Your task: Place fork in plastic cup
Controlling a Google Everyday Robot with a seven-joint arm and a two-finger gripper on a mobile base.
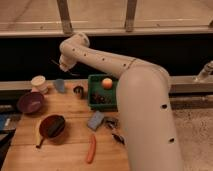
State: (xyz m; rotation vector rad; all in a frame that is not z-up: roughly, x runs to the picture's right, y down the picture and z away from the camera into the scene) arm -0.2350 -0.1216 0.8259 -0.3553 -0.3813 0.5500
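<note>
Wooden planks, pale and grainy, make up the table (65, 150) that fills the lower left of the frame. Across it sweeps the robot's arm (145, 105), a smooth off-white shell dotted with small dark holes, thick at the lower right and narrowing toward the upper left. Its end bends down at the upper left, where the gripper (61, 66) hangs over the back edge of the table, above the blue plastic cup (59, 85). A thin dark line, most likely the fork (59, 65), juts out to the left from the gripper; the pincer appears to be pinching it, though the fingers themselves are hard to make out against the dark background.

Left of the blue cup stands a cream-coloured round cup (39, 83). A small dark ring-shaped object (78, 90) sits right of the blue cup. A green tray (102, 92) with raised walls holds an orange ball (107, 83) and some darker bits that cannot be identified; its right side is hidden behind the arm.

At the left edge rests a glossy purple bowl (30, 102). Below it lies a red bowl (52, 125) with a dark interior. Near centre is a blue-grey rectangular sponge (95, 120), and beside it a black-handled utensil (116, 134), partly cut off by the arm. An orange carrot (90, 148) lies at the bottom centre.
</note>
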